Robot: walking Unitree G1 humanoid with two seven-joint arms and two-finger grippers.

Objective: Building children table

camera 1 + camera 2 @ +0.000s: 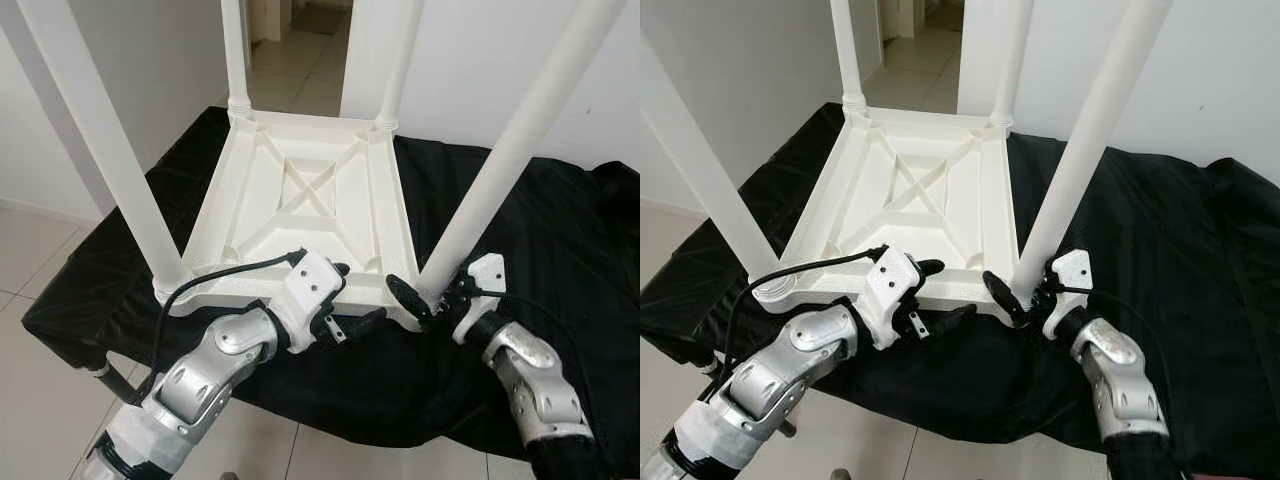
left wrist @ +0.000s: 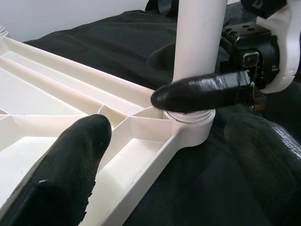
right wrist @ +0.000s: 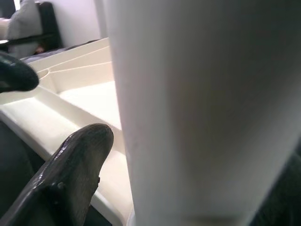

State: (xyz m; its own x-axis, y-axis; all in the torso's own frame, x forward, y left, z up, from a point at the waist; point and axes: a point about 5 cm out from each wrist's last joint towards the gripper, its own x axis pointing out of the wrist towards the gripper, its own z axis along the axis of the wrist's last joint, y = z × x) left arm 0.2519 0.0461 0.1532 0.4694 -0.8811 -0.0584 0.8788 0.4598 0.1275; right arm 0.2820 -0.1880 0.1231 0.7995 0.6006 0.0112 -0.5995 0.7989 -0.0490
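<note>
- Lying upside down on a black cloth (image 1: pixel 560 250) that covers the desk, the white children's table (image 1: pixel 300 200) shows its ribbed underside, a raised X of ribs at the middle.
- All four white legs stand up out of its corners: the near left leg (image 1: pixel 100 140), the near right leg (image 1: pixel 520 140), the far left leg (image 1: pixel 233 50) and the far right leg (image 1: pixel 400 60).
- The left hand (image 1: pixel 335 300) sits at the near edge of the tabletop, about the middle of that rim. Its black fingers (image 2: pixel 70 174) are spread apart, one over the white frame on the inside, the other on the cloth side, with the rim between them. I can't tell whether either finger actually presses the plastic.
- The right hand (image 1: pixel 430 295) is at the foot of the near right leg, just above its socket collar. One finger (image 2: pixel 202 92) lies across the front of the leg and touches it; the other is behind the leg, so the hand straddles the leg with its fingers parted. Whether it grips tightly is not clear.
- A black cable (image 1: pixel 220 275) loops from the left wrist down along the silver forearm.
- Beyond the desk there is pale tiled floor (image 1: pixel 290 80), white walls and an open doorway.
</note>
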